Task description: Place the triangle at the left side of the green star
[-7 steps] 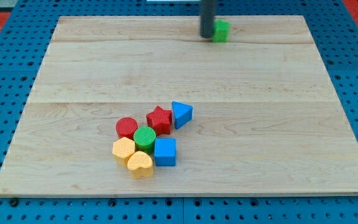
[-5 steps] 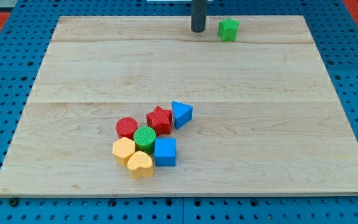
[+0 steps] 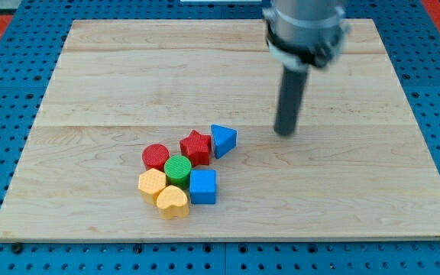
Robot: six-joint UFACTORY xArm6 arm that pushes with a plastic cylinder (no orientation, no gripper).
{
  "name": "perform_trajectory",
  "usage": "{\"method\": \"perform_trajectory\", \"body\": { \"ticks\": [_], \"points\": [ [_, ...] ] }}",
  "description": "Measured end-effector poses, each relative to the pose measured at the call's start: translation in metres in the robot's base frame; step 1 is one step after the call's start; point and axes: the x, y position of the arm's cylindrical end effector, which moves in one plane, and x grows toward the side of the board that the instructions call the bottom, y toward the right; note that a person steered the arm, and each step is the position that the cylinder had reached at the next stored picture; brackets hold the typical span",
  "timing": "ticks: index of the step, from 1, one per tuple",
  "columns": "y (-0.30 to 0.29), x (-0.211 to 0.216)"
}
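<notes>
The blue triangle point(image 3: 223, 140) lies near the board's middle, at the right end of a cluster of blocks and touching the red star point(image 3: 195, 147). My tip point(image 3: 284, 131) stands on the board to the right of the triangle, a short gap away. The green star does not show; the arm's body covers the board's top edge where it stood.
The cluster also holds a red cylinder point(image 3: 156, 157), a green cylinder point(image 3: 178, 169), a blue cube point(image 3: 203, 186), a yellow block point(image 3: 151, 184) and a yellow heart point(image 3: 173, 202). The wooden board point(image 3: 90, 92) lies on a blue pegboard.
My tip has moved from the board's top edge, beside the green star, down to the middle, right of the blue triangle. The arm now hides the green star. The blocks have not moved.
</notes>
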Motion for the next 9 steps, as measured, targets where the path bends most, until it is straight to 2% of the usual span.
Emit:
{"method": "perform_trajectory", "body": {
  "ticks": [1, 2, 3, 4, 9],
  "points": [
    [-0.002, 0.09],
    [-0.086, 0.103],
    [-0.124, 0.095],
    [-0.117, 0.07],
    [-0.104, -0.114]
  ]
}}
